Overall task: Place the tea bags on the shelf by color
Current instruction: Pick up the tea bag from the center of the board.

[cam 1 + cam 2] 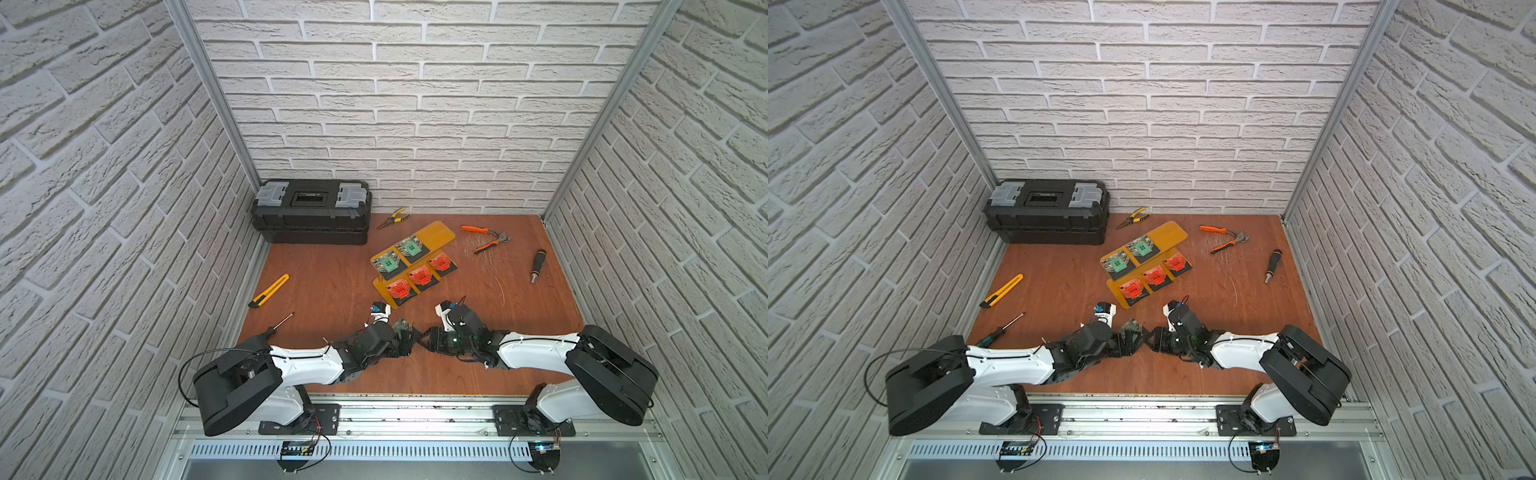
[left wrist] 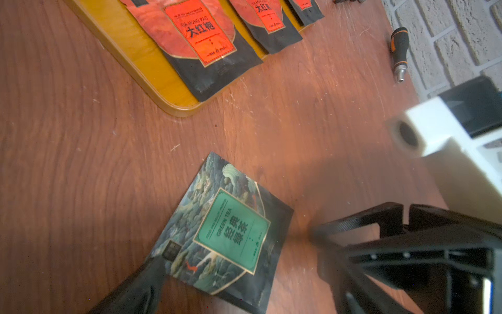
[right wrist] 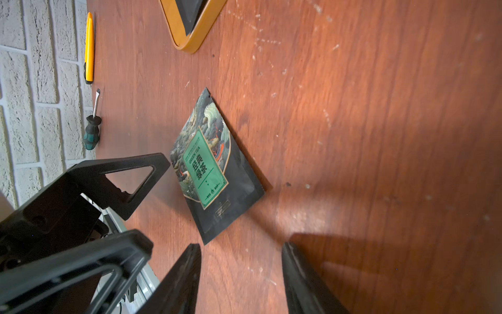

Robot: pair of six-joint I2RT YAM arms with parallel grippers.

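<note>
Left pincer (image 3: 157,202) is spread wide and holds nothing. One finger tip sits right at the edge of the loose green tea bag (image 3: 209,168); can't tell if it touches. Right pincer (image 3: 240,246) is half spread and empty, with its tips just short of that bag's near corner. The two pincers face each other low over the front middle of the table (image 1: 332,270).

Toolbox (image 1: 311,212): black with grey latches, lid shut, in the back left corner against the wall. Contents hidden.

Shelf (image 1: 436,235): yellow-brown, two stepped plates, standing mid-table on a diagonal. The upper plate carries two green tea bags (image 1: 411,248) side by side. The lower plate carries three red tea bags (image 1: 420,274) in a row, their black bottom edges overhanging the rim.

The loose green tea bag lies on the table in front of the shelf, not on it. It shows in both top views, half hidden under the left arm's end.

All bags are flat, square and black-edged, with a gold-framed label. The green ones have dark landscape artwork around it.

Writing in the left wrist view:
- Green label: "GREEN TEA" plus 经典绿茶.
- Red label: "DA HONG PAO" plus 大红袍.
- Smaller print is unreadable.

Small tools on the table:
- orange-handled pliers (image 1: 486,239)
- yellow-handled pliers (image 1: 392,218)
- yellow utility knife (image 1: 269,291)
- green-handled screwdriver (image 3: 92,127)
- black bit driver (image 1: 538,266)
</note>
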